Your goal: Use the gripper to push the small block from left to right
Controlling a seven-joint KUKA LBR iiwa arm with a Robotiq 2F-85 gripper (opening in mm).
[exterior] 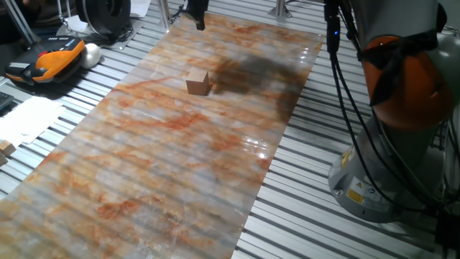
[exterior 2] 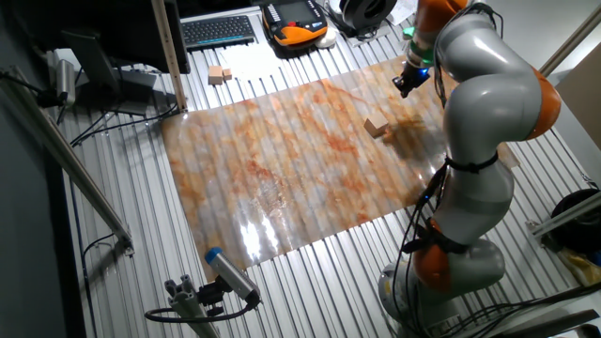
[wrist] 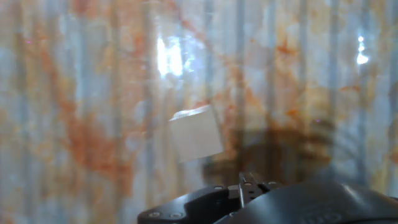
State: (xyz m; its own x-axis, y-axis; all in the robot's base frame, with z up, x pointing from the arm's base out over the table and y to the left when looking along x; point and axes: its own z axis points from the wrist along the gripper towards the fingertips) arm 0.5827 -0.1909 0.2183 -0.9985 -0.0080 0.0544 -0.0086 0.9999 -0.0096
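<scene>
The small block point(exterior: 198, 81) is a light-tan wooden cube on the marbled orange-and-white mat point(exterior: 180, 165), toward its far end. It also shows in the other fixed view point(exterior 2: 377, 128) and in the hand view point(wrist: 196, 132), just left of centre. The gripper point(exterior: 198, 14) is a small black claw raised above the mat's far edge, beyond the block and not touching it. In the other fixed view the gripper point(exterior 2: 406, 83) hangs under a blue-green light. In the hand view the gripper point(wrist: 249, 183) has its fingertips pressed together with nothing between them.
The grey-and-orange robot body point(exterior: 402, 86) and its base stand to the right of the mat, with cables hanging. An orange-and-black handheld device point(exterior: 50, 59) and white papers point(exterior: 29, 119) lie off the mat at left. A keyboard point(exterior 2: 218, 30) and spare wooden blocks point(exterior 2: 220, 75) lie beyond the mat.
</scene>
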